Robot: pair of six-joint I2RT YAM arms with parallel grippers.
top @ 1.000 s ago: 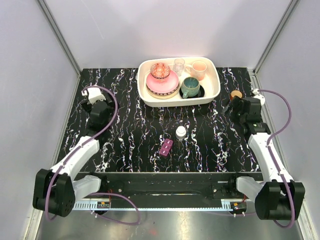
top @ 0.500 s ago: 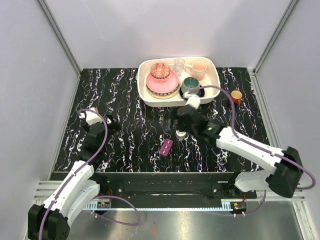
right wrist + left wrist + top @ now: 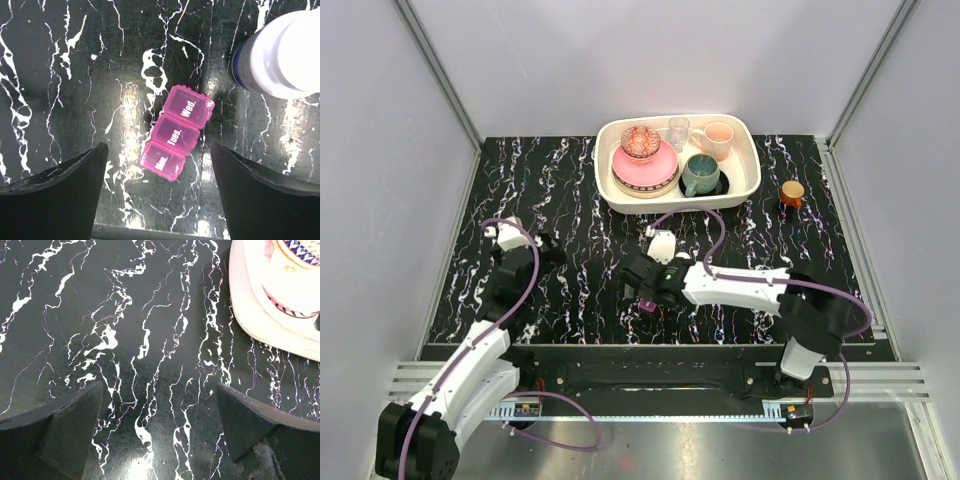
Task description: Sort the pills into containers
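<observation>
The black marbled table [image 3: 570, 190] sits between grey walls. Toward its left edge the left gripper [image 3: 160, 425] hangs over bare surface, jaws wide apart and empty. Near the middle of the near edge the right gripper [image 3: 642, 283] hovers with jaws apart above the pill box [image 3: 177, 131] (lids marked Mon., Tues., Wed.), not touching it. The box is light, hard, slick plastic and would likely skid, so pinch its long sides at Tues. Just beside it to the right stands the white bottle [image 3: 287, 55]. The pills are unseen and probably inside it.
</observation>
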